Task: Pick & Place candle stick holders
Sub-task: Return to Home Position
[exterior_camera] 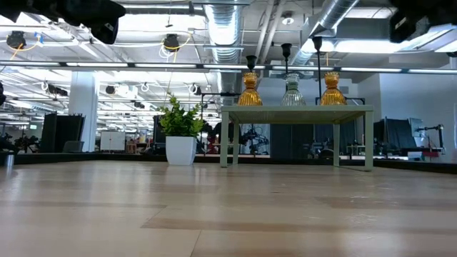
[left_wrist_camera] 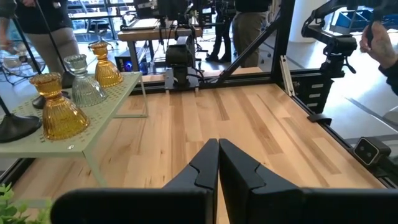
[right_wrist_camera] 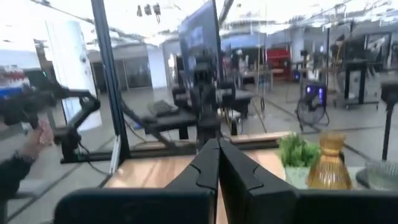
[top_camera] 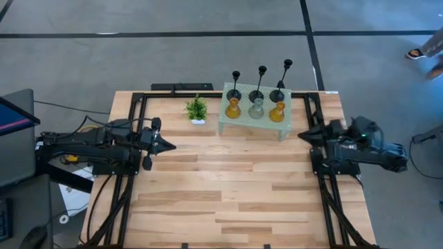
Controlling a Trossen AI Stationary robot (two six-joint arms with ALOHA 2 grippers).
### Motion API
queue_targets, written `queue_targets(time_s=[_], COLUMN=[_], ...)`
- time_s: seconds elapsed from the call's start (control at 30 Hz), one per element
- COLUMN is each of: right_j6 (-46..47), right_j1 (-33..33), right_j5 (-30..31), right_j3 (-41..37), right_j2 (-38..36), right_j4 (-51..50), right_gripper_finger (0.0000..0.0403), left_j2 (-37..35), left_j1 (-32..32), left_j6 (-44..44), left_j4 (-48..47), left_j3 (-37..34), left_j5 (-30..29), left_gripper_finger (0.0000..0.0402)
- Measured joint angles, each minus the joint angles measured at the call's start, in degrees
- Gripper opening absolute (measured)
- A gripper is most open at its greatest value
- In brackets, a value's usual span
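Six candle stick holders stand on a pale green mesh stand (top_camera: 239,125) at the table's far middle. Three black thin-stemmed ones (top_camera: 257,95) form the far row. In the near row a clear glass one (top_camera: 257,109) stands between two amber glass ones (top_camera: 233,109) (top_camera: 277,113). My left gripper (top_camera: 172,146) hovers shut at the table's left, pointing level toward the right. My right gripper (top_camera: 301,136) hovers shut at the table's right, pointing left. Both are apart from the stand. The left wrist view shows the glass holders (left_wrist_camera: 57,112) beside its shut fingers (left_wrist_camera: 218,144).
A small green potted plant (top_camera: 197,110) stands on the table just left of the stand. A black frame (top_camera: 138,104) runs along the table's left, far and right sides. Bare wood spreads between the arms and toward the near edge. People stand beyond the table (left_wrist_camera: 37,25).
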Motion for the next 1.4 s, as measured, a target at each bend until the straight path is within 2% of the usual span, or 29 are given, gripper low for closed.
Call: queue_targets(time_s=[0.37,0.6,0.83,1.1,1.4], right_j6=[-0.6,-2.0,-2.0,-2.0,-4.1], right_j1=[0.0,0.0,0.0,0.0,-0.1], right_j5=[-0.2,-0.1,-0.1,-0.1,0.0], right_j3=[-8.5,-14.1,-16.6,-23.0,-23.2], right_j2=[-1.6,-1.6,-1.6,-1.6,-1.5], right_j4=[7.5,13.2,16.5,22.2,21.8], right_gripper_finger=[0.0,0.0,0.0,0.0,0.0], left_j2=[1.3,5.3,9.2,9.4,9.4], left_j1=[0.0,0.0,0.0,0.0,0.0], left_j6=[-0.2,-0.2,-0.2,-0.2,-0.7], left_j4=[0.0,0.4,0.9,1.3,1.7], left_j3=[0.0,0.0,0.0,0.1,0.1], left_j5=[0.3,0.2,0.2,0.1,0.1], left_gripper_finger=[0.0012,0.0012,0.0012,0.0012,0.0012])
